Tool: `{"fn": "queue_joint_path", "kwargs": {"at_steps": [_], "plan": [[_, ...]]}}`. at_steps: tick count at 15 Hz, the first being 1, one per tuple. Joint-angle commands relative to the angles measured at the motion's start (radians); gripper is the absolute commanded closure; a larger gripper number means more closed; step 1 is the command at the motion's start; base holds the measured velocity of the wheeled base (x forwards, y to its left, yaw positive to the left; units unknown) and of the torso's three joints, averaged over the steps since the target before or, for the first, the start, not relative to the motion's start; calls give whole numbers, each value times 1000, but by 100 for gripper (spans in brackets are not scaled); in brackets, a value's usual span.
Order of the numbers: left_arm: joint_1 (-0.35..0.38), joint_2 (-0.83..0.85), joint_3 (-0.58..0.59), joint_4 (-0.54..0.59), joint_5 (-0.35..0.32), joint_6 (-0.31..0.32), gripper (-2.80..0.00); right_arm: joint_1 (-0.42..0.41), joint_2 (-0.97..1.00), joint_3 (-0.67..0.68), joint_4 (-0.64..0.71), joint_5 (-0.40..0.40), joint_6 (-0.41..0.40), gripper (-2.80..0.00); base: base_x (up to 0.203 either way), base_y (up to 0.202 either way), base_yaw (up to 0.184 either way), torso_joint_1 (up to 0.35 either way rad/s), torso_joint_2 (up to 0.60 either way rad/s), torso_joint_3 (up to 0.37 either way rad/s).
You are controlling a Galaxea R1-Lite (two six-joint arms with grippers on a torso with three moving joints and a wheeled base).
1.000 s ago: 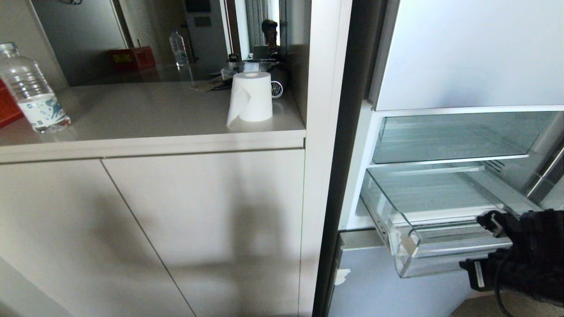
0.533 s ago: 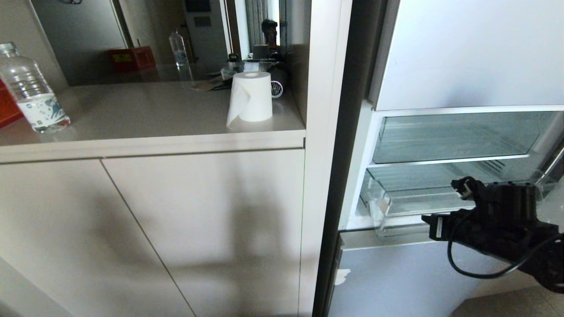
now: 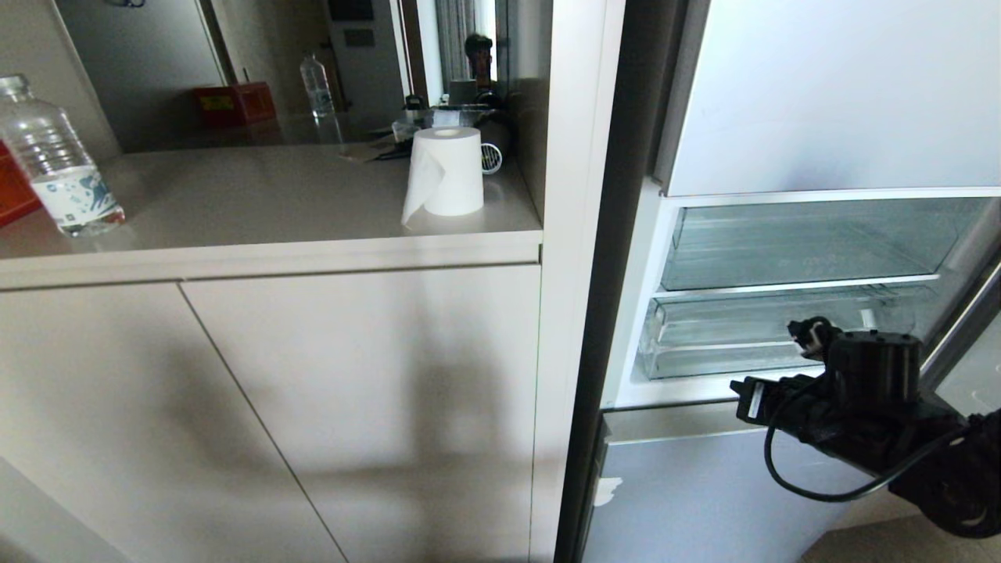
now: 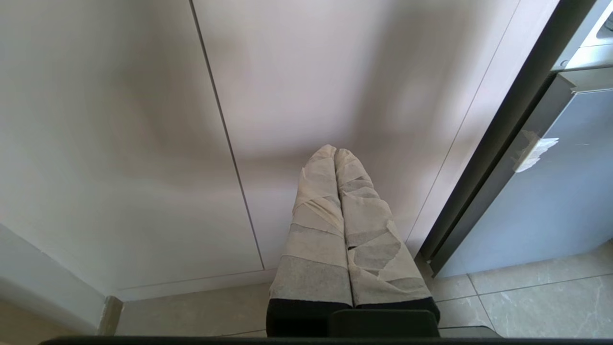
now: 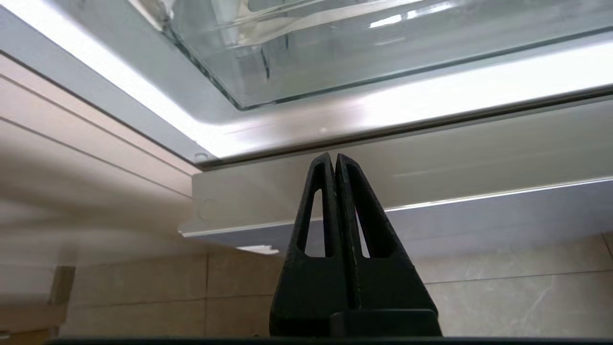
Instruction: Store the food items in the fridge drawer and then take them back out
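Observation:
The fridge drawer [image 3: 743,336], a clear plastic bin, sits pushed into the open fridge, and nothing shows inside it. The food items are out of view. My right arm [image 3: 868,391] hangs just in front of the drawer's right part and a little below it. In the right wrist view the right gripper [image 5: 335,157] is shut and empty, its black tips pointing at the pale ledge under the drawer [image 5: 335,52]. My left gripper [image 4: 335,152], with taped fingers pressed together, is parked low in front of the cabinet doors.
A closed grey lower fridge door [image 3: 704,493] lies below the drawer, and another clear bin [image 3: 805,242] sits above it. The counter [image 3: 235,203] at the left carries a paper roll [image 3: 446,172] and a water bottle [image 3: 59,168]. A mirror behind it reflects a person [image 3: 478,59].
The drawer has slid from pulled out to fully inside the fridge. My right arm rose and moved in toward the fridge with it, gripper shut throughout.

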Motion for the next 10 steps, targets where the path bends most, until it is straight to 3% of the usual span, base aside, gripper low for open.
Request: {"fn": "queue_joint_path", "kwargs": {"at_steps": [1, 10], "plan": [[0, 0, 0, 1, 0, 0, 0, 2, -16, -6, -7, 1, 4, 0, 0, 0, 0, 0, 0, 0], [0, 0, 0, 1, 0, 0, 0, 2, 258, -279, -9, -25, 1, 0, 0, 0, 0, 0, 0, 0]]}}
